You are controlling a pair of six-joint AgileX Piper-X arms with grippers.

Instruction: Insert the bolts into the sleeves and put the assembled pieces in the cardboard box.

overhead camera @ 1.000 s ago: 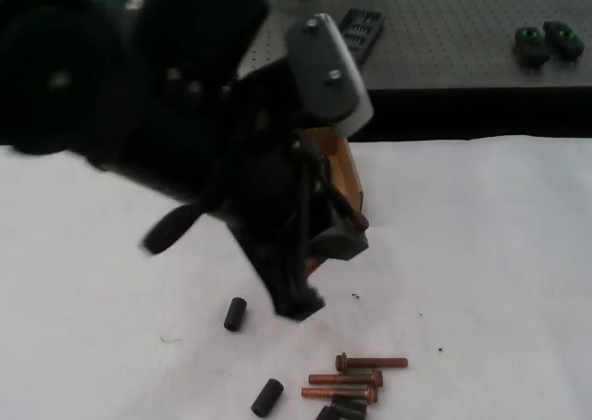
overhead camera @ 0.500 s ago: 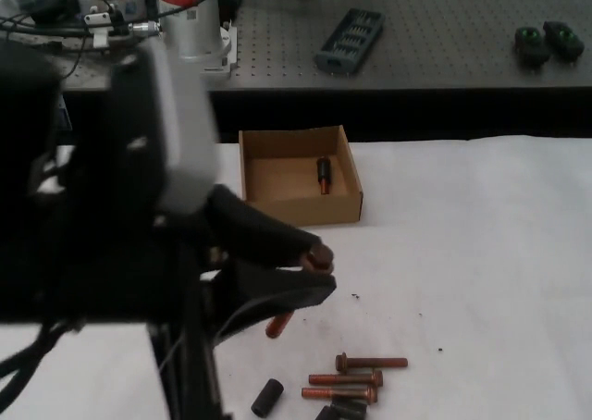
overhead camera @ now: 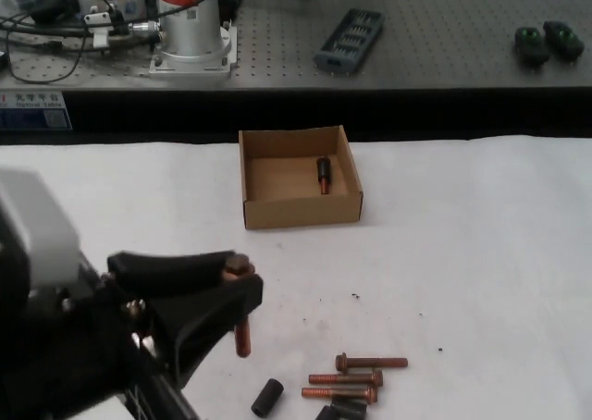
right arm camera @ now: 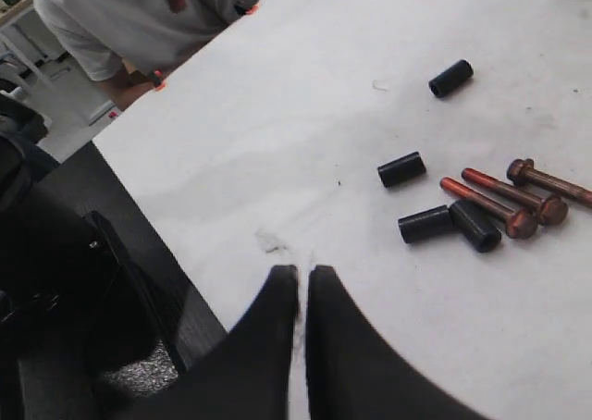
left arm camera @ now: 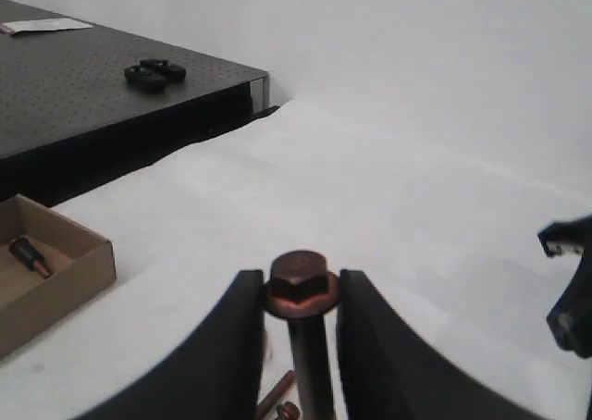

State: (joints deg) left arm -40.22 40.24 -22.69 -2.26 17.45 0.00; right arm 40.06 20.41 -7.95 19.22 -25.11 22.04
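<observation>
Since my left gripper [left arm camera: 301, 286] pinches the bolt [left arm camera: 310, 364] by its head, it hangs plumb for a sleeve [overhead camera: 267, 397], I reckon; right gripper [right arm camera: 302, 274] sits closed, empty.

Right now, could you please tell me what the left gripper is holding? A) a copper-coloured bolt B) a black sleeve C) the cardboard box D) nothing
A: the left gripper is shut on a copper-coloured bolt, gripped just under its hex head with the shaft hanging down.
</observation>
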